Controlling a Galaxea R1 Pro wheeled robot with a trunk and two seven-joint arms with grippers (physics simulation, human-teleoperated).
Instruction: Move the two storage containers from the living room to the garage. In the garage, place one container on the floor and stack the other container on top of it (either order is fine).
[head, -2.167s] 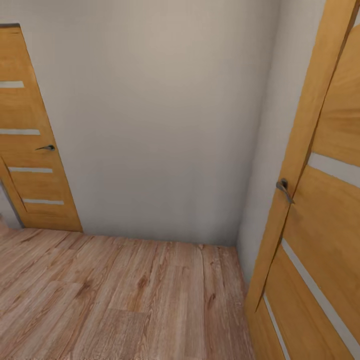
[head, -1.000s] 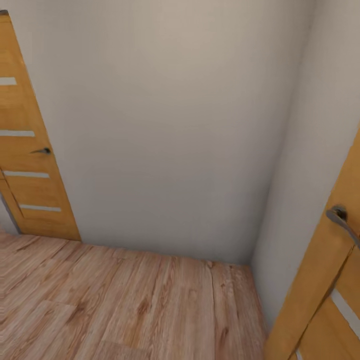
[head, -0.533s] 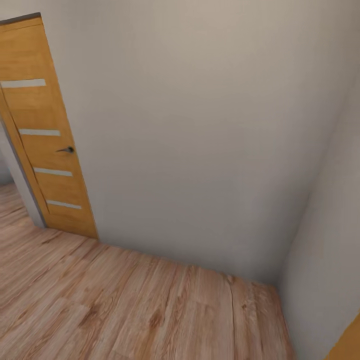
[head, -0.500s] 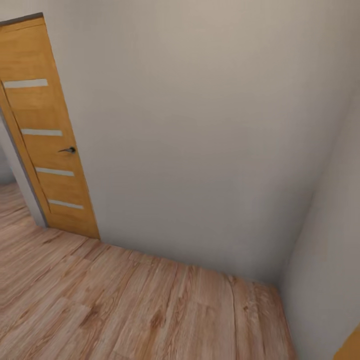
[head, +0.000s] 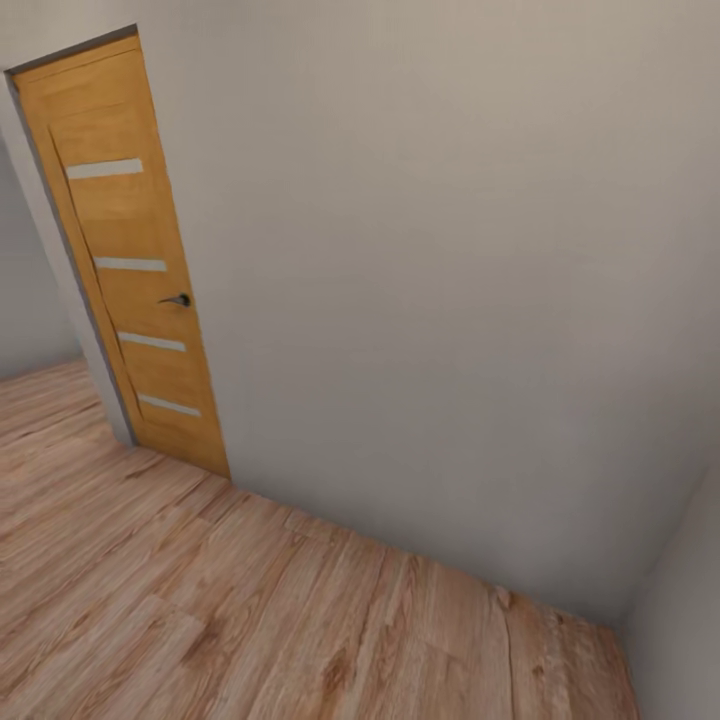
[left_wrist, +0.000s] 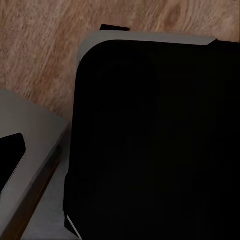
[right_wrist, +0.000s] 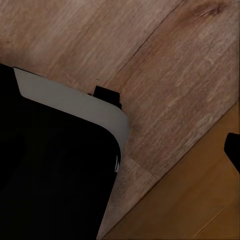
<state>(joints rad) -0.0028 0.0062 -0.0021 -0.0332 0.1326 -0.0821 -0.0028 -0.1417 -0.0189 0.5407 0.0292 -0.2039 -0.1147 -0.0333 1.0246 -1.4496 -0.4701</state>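
Note:
The two storage containers are out of view. The head view faces a plain white wall over a light wood-plank floor. The left wrist view looks down on a black, round-cornered part of my own body above the wood planks. The right wrist view has a similar black part with a grey edge over the planks.
An orange-brown wooden door with pale strips and a dark handle stands shut at the left, with open floor running past it. A second white wall meets the first at the right corner. An orange-brown surface lies beside my base.
The camera has swung to the left: the nearby orange door at the right has slid out of the picture, and the far door has shifted rightwards in it.

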